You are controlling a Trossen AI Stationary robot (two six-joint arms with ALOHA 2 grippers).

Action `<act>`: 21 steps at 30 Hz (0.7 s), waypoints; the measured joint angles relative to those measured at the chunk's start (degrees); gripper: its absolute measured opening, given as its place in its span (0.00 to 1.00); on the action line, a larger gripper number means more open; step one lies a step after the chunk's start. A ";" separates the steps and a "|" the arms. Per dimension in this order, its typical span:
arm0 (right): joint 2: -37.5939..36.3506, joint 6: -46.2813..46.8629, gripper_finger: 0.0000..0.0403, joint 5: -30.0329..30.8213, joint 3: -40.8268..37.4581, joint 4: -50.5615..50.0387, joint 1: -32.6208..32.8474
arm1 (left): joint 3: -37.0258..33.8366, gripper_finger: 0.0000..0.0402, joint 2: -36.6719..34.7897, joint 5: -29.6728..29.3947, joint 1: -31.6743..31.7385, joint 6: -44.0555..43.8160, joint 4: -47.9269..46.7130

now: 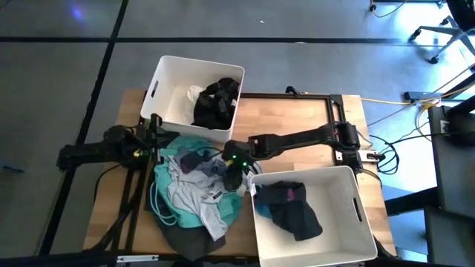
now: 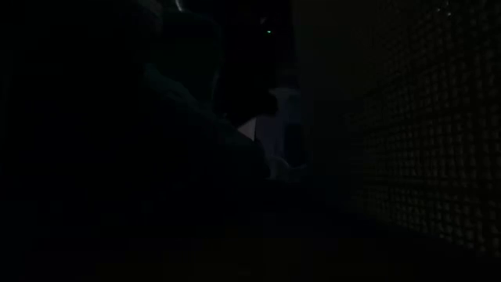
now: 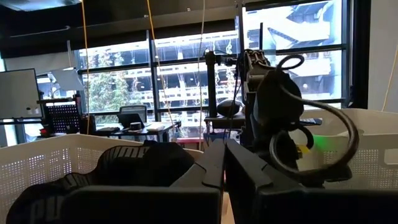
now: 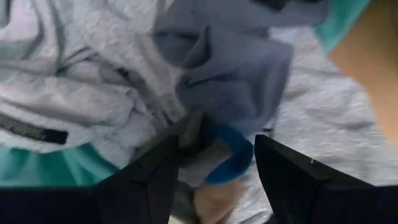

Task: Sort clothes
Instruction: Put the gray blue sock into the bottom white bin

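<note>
Between the right gripper's (image 4: 214, 165) two dark fingers (image 4: 149, 180), which stand well apart and hold nothing, lies a fold of bright blue fabric (image 4: 233, 158) with a pale grey-blue garment (image 4: 233, 74) just beyond the fingertips and light grey cloth (image 4: 74, 68) spreading to one side of the jaws. These pieces belong to the pile of clothes (image 1: 194, 187) heaped on the wooden table (image 1: 297, 119) between two white bins; the pile's long axis runs from the far bin (image 1: 172, 83) toward the table's near edge, teal fabric (image 1: 171, 204) ringing its margins and dark grey cloth at its near end. Right arm: stretched from its base across the table, elbow extended, wrist bent downward so that the gripper (image 1: 236, 172) points into the pile's top, beside the near bin (image 1: 349, 215). Left gripper (image 3: 222, 171): fingers pressed fully together, empty, held level at the pile's far-left edge and aimed past the far bin, in which black garments (image 3: 134, 165) lie. Near bin: dark clothes with a touch of magenta (image 1: 291, 208). Low view: too dark to show anything usable.
</note>
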 joint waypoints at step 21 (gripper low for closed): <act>4.16 -5.40 0.21 0.14 -0.01 3.70 1.29 | -0.02 0.01 0.02 0.01 0.02 0.00 -0.12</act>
